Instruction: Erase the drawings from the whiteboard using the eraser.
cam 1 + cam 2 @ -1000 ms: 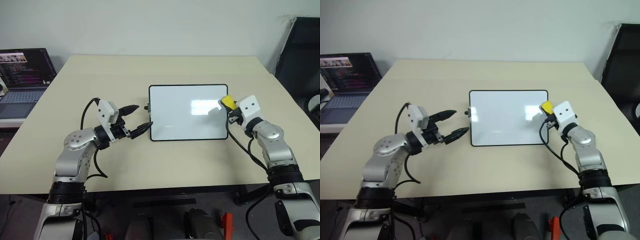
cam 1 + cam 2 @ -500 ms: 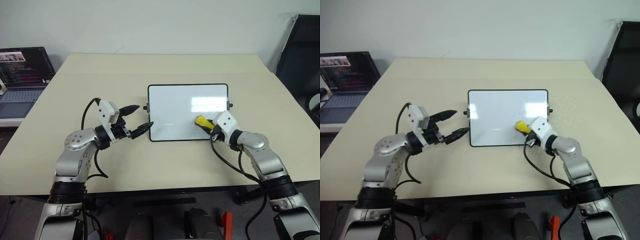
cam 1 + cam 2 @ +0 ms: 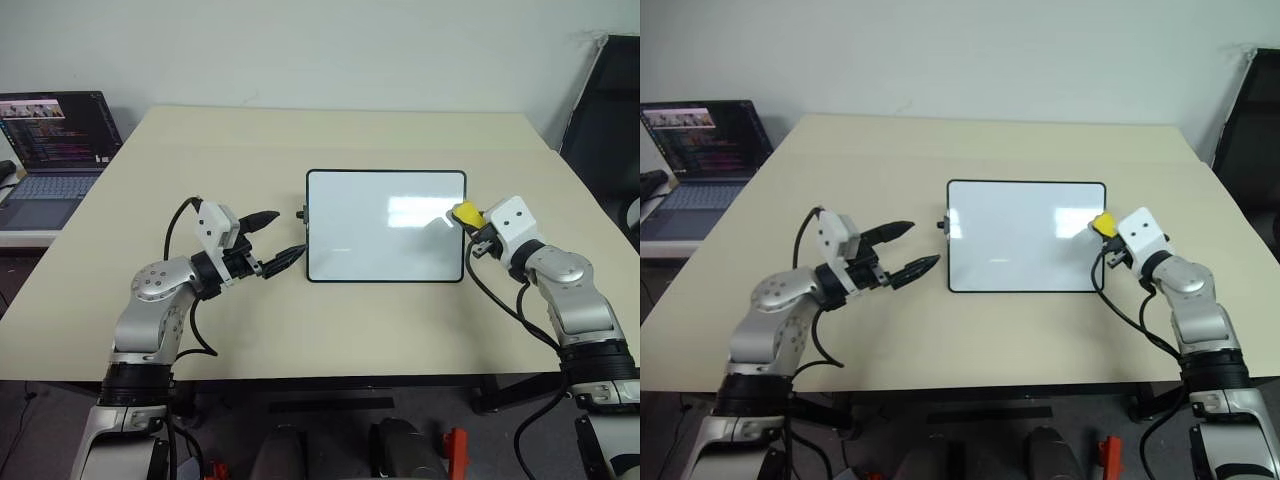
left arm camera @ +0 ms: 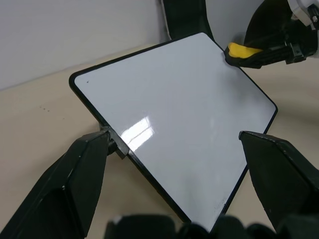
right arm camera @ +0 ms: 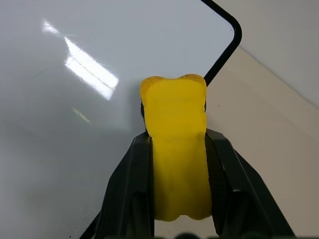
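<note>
The whiteboard (image 3: 385, 262) lies flat at the table's middle, black-framed. The drawings are out of view: its surface reads white apart from a faint grey trace near the front edge. My right gripper (image 3: 473, 222) is shut on the yellow eraser (image 3: 466, 213), whose tip rests on the board at its right edge, near the far right corner (image 5: 174, 99). My left gripper (image 3: 286, 233) stands open just off the board's left short side, one finger (image 4: 75, 184) on each side of the small black knob (image 4: 115, 145), not touching it.
An open laptop (image 3: 50, 150) sits on a lower surface off the table's left side. A black chair (image 3: 610, 110) stands past the right edge. The beige table (image 3: 250, 150) has bare room behind and in front of the board.
Half a second ago the eraser was on the board's near right part; the right gripper has swept it back to the right edge. The left gripper held still. The camera shifted slightly.
</note>
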Motion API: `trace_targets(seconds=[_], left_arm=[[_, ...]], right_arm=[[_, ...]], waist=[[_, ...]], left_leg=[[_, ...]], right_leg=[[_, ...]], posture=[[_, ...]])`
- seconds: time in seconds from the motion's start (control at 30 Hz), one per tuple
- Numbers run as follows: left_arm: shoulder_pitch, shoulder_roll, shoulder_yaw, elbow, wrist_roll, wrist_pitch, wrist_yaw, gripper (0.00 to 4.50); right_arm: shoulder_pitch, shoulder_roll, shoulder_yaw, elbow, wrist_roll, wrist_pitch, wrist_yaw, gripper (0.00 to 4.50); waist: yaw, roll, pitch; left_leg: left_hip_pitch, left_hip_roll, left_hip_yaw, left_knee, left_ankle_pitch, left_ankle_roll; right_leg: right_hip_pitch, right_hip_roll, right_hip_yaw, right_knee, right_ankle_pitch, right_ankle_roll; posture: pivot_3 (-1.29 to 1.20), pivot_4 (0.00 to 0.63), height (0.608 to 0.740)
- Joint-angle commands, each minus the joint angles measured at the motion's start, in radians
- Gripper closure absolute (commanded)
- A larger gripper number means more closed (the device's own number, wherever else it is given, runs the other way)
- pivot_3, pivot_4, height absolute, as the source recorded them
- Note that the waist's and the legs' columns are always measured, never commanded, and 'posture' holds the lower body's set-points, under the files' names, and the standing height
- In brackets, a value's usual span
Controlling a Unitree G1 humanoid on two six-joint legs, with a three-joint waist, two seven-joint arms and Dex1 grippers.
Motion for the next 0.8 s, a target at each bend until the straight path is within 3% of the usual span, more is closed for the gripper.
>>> trace_targets(seconds=[0.03, 0.23, 0.43, 0.6, 0.8], left_arm=[[-0.033, -0.003, 0.001, -0.01, 0.004, -0.024, -0.008, 0.0], [-0.037, 0.006, -0.001, -0.031, -0.007, -0.009, -0.027, 0.0], [-0.105, -0.011, -0.059, -0.193, -0.156, 0.203, -0.098, 0.0], [-0.123, -0.134, -0.154, -0.24, -0.167, 0.228, -0.081, 0.0], [-0.126, -0.198, -0.208, -0.241, -0.161, 0.219, -0.088, 0.0]], right_arm=[[0.031, 0.038, 0.032, -0.058, 0.032, 0.047, 0.049, 3.51], [0.076, 0.015, -0.109, -0.225, 0.212, 0.121, 0.143, 3.51], [0.045, -0.083, -0.424, -0.112, 0.311, 0.183, 0.011, 3.51], [0.097, -0.131, -0.435, 0.016, 0.255, 0.241, -0.053, 3.51], [0.114, -0.151, -0.341, 0.146, 0.204, 0.213, -0.02, 3.51]], waist=[[-0.001, 0.0, 0.0], [-0.009, 0.003, 0.002], [0.014, 0.005, 0.006], [0.016, 0.005, 0.006], [-0.013, 0.01, 0.007]], left_leg=[[0.0, 0.0, 0.0, 0.0, 0.0, 0.0], [-0.009, 0.0, 0.0, -0.005, 0.0, 0.0], [-0.02, 0.0, -0.001, -0.005, 0.0, 0.0], [-0.019, -0.001, -0.001, -0.005, -0.003, 0.001], [-0.016, -0.001, 0.002, -0.005, -0.004, 0.002]], right_leg=[[0.0, 0.0, 0.0, 0.0, 0.0, 0.0], [-0.007, 0.0, -0.001, -0.006, 0.004, 0.007], [-0.017, 0.0, -0.002, -0.009, 0.007, 0.004], [-0.014, -0.001, -0.003, -0.011, 0.006, 0.004], [-0.014, 0.0, 0.002, -0.008, 0.005, 0.003]], posture=[[0.0, 0.15, 0.74], [0.0, 0.15, 0.74], [0.0, 0.15, 0.74], [0.0, 0.15, 0.74], [0.0, 0.15, 0.74]])
